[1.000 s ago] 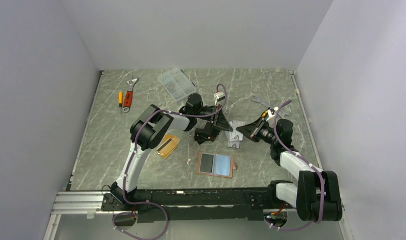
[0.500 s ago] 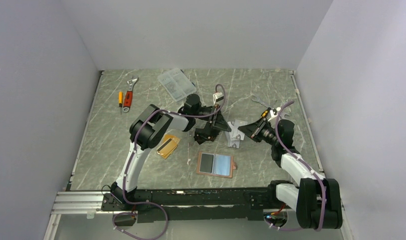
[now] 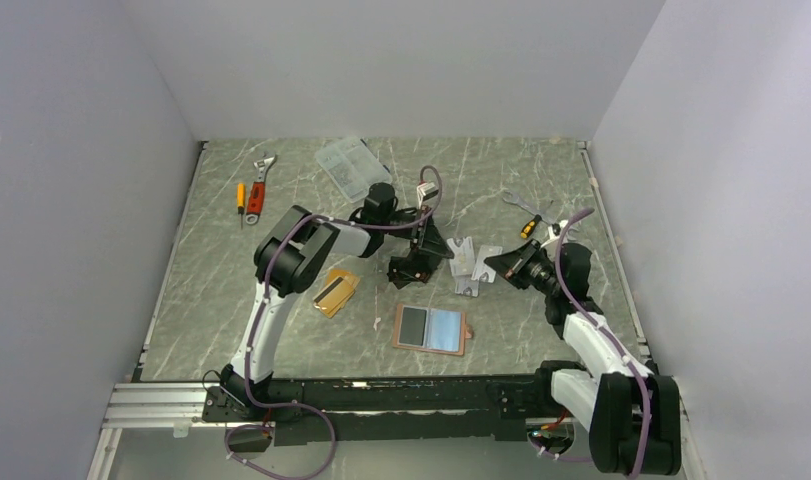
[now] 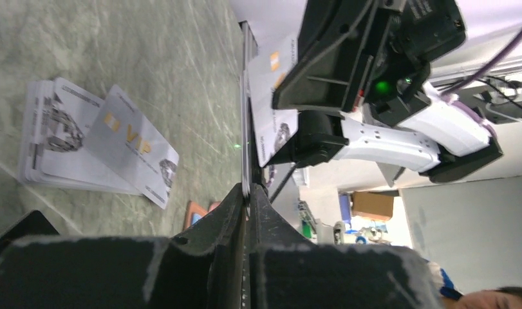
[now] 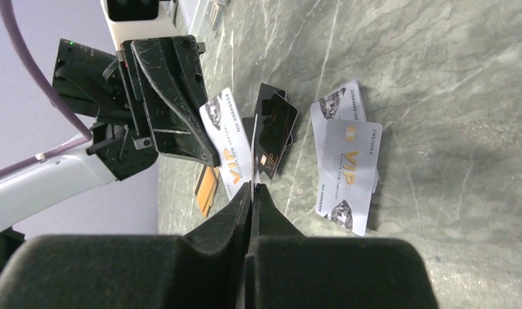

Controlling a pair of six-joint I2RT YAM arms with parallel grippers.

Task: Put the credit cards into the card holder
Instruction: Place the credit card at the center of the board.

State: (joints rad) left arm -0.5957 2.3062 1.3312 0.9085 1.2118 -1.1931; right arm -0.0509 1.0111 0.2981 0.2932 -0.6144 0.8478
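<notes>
The card holder (image 3: pixel 431 328) lies open and flat near the table's middle, pink-rimmed with a pale-blue inside. My left gripper (image 4: pixel 246 193) is shut on a thin silver credit card (image 4: pixel 245 129) that I see edge-on. Facing it a short way off, my right gripper (image 5: pixel 253 187) is shut on another silver card (image 5: pixel 253 151). In the top view the two grippers (image 3: pixel 421 258) (image 3: pixel 495 265) stand on either side of loose silver cards (image 3: pixel 468 262) lying on the table. Orange-gold cards (image 3: pixel 336 291) lie left of the card holder.
Black flat cards (image 5: pixel 274 132) lie under the left gripper. At the back stand a clear compartment box (image 3: pixel 351 165), a wrench and screwdriver (image 3: pixel 253 195) at the left, and small tools (image 3: pixel 526 212) at the right. Side walls close in the table.
My right gripper has drawn back to the right and shut, so the silver cards on the table show more. The left gripper's jaws have narrowed and its arm has shifted slightly left.
</notes>
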